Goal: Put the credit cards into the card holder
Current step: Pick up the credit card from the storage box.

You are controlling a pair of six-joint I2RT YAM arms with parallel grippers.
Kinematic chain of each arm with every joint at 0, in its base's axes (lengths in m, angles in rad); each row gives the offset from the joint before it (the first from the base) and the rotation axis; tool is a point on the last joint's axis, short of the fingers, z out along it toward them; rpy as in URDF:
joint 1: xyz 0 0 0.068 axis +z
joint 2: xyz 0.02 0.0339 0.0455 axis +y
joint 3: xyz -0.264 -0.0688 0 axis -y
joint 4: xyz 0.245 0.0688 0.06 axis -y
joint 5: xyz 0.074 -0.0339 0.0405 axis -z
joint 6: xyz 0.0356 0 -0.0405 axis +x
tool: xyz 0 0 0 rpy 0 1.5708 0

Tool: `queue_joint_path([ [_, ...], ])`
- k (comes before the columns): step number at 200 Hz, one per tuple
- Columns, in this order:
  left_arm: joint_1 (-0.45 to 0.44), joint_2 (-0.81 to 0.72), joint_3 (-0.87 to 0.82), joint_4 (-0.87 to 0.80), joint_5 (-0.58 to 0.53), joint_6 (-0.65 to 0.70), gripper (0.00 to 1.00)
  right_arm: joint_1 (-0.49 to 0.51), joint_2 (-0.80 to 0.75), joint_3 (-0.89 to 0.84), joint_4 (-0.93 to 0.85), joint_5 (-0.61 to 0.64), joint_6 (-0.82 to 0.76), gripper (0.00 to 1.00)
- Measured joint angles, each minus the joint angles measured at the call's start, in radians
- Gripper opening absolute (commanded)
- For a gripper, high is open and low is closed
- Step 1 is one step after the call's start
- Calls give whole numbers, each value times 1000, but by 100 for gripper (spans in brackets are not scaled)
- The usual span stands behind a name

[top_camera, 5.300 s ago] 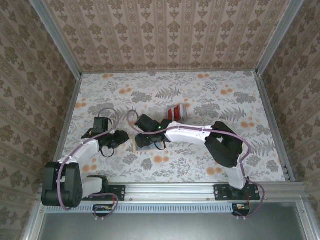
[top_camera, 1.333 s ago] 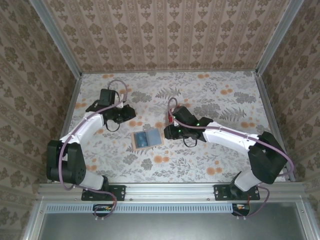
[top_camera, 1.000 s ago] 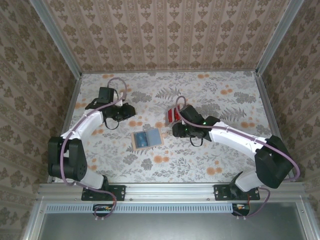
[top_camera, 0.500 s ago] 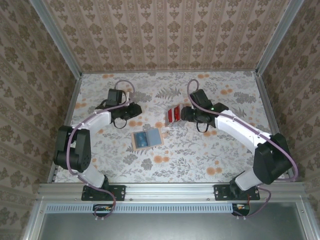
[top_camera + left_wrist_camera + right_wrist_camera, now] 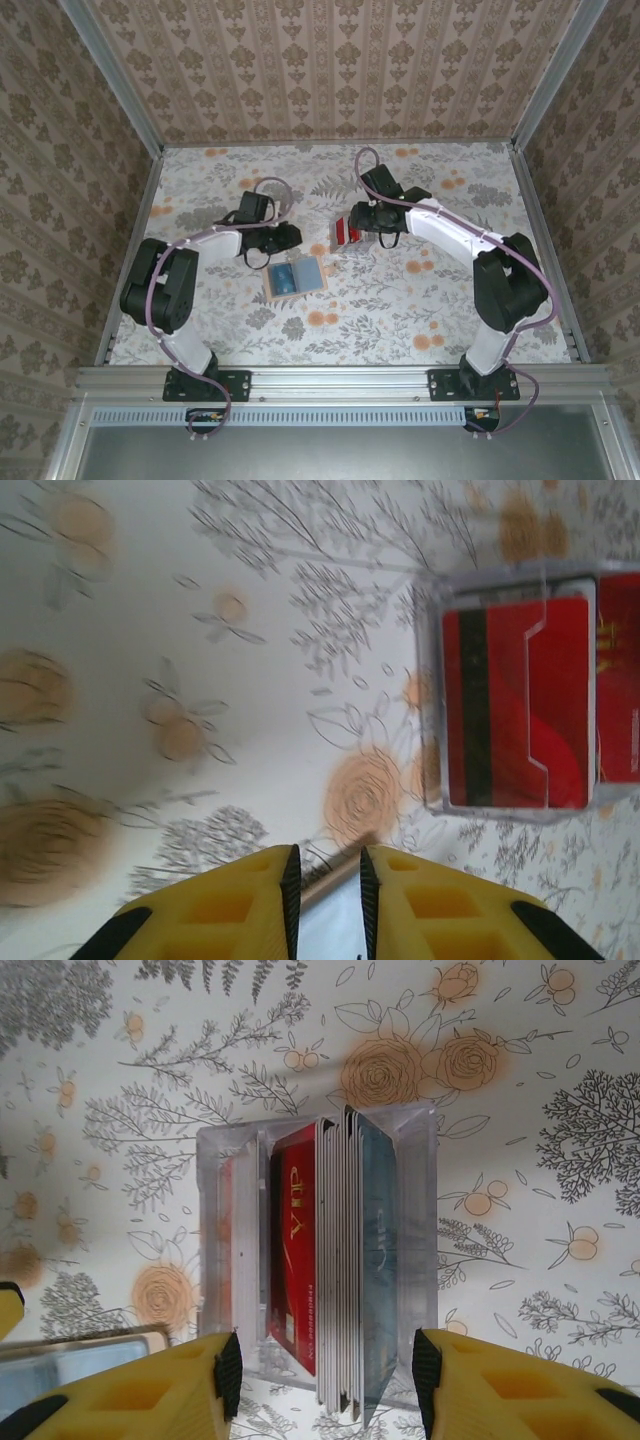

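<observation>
Both sets stood released: right fingers [image 5: 150, 1390] straddling the credit cards [image 5: 300, 1260], left fingers [image 5: 230, 900] barely parted (empty); I judged pinching one card safest.

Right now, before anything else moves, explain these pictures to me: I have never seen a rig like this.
Two robot arms are bolted at the near edge of a flowered table. One picture looks down from above; the other two come from a camera on each wrist. On the table lie an open tan card holder and a clear tray of upright credit cards. The left gripper, jaws barely apart, hangs over the holder's edge. The right gripper is open astride the cards. Neither holds anything.
</observation>
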Motion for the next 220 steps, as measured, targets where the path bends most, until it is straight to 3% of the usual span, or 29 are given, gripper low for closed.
queue_joint_path([
  [77, -109, 48, 109, 27, -85, -7, 29, -135, 72, 63, -11, -145, -113, 53],
  [122, -134, 143, 249, 11, -84, 2, 30, -129, 90, 64, -4, -230, -129, 54],
  [220, -156, 207, 266, -4, -54, 2, 30, -92, 197, 145, -10, -288, -156, 55],
])
